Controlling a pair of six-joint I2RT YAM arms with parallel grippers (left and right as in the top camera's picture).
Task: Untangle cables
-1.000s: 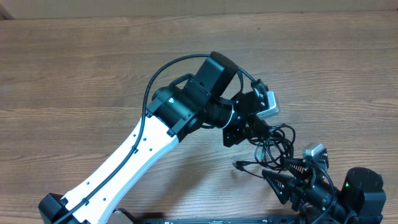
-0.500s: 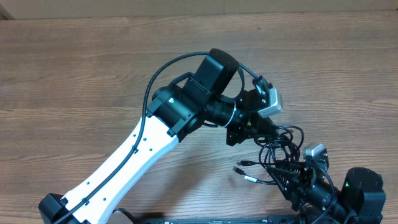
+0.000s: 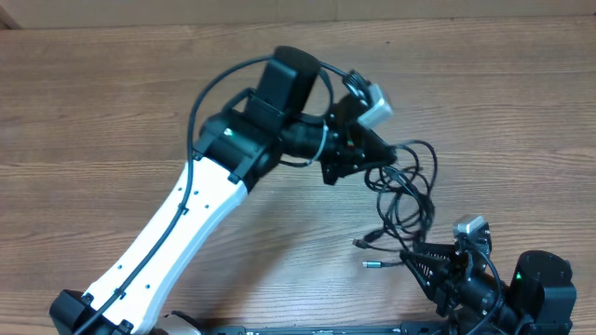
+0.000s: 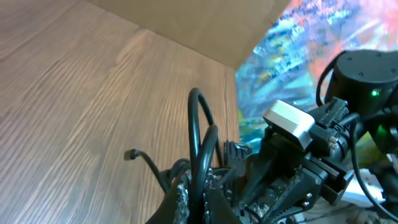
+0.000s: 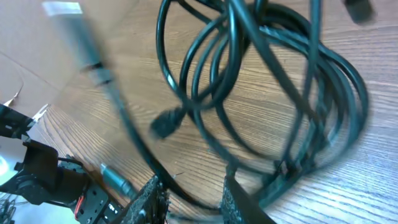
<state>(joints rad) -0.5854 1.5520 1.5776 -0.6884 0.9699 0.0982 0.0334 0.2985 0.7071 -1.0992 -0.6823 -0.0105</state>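
The cables (image 3: 407, 186) are a tangle of thin black cords hanging from my left gripper (image 3: 374, 154) down toward my right gripper (image 3: 419, 262). Two plug ends (image 3: 361, 245) hang in the air below the tangle, one of them silver-tipped (image 3: 372, 265). In the left wrist view my left gripper (image 4: 198, 198) is shut on a black cable strand (image 4: 202, 130). In the right wrist view my right gripper (image 5: 194, 198) is open; the cable loops (image 5: 267, 93) hang in front of it and one strand crosses between its fingers. A silver-tipped plug (image 5: 115, 180) lies by its left finger.
The wooden table (image 3: 112, 121) spreads far to the left and back. My white left arm (image 3: 177, 223) reaches diagonally across the table's middle. The right arm's base (image 3: 540, 288) sits at the front right corner, near the table's front edge.
My left gripper has moved up and to the left with the cables in it, drawing the tangle out longer and away from my right gripper. The right arm has barely moved.
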